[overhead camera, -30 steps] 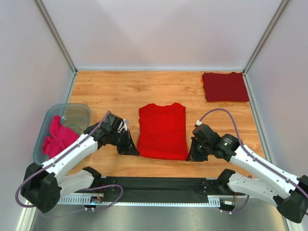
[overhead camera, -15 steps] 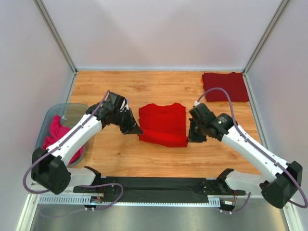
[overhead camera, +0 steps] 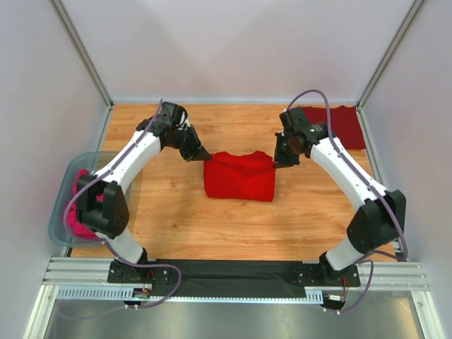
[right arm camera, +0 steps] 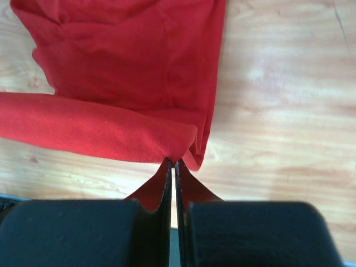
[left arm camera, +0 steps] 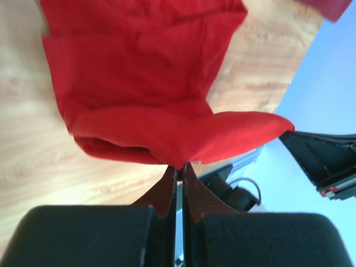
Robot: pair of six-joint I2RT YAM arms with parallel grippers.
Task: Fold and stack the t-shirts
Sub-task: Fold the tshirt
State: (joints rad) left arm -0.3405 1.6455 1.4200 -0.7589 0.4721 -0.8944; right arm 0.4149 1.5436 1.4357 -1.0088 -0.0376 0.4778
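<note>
Pinching two corners of the bright red t-shirt (overhead camera: 239, 178), our left gripper (overhead camera: 204, 156) and right gripper (overhead camera: 277, 163) hold its lifted edge over the mid-table (overhead camera: 176, 219) half, to fold it squarely; the maroon t-shirt (overhead camera: 346, 123) lies folded far right.

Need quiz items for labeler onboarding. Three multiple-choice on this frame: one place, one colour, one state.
1. Where on the table does the maroon shirt lie?
A. near left corner
B. far right corner
C. dead centre

2. What colour is the cloth in the plastic bin?
A. blue
B. white
C. pink

3. How do the left end effector and right end effector stand?
A. both shut on the red shirt
B. both open above it
C. one shut, one open

Answers:
1 B, the top view shows it by the far and right walls.
2 C, pink fabric shows inside the clear bin.
3 A, each wrist view shows fingers pinched together on a red edge.
</note>
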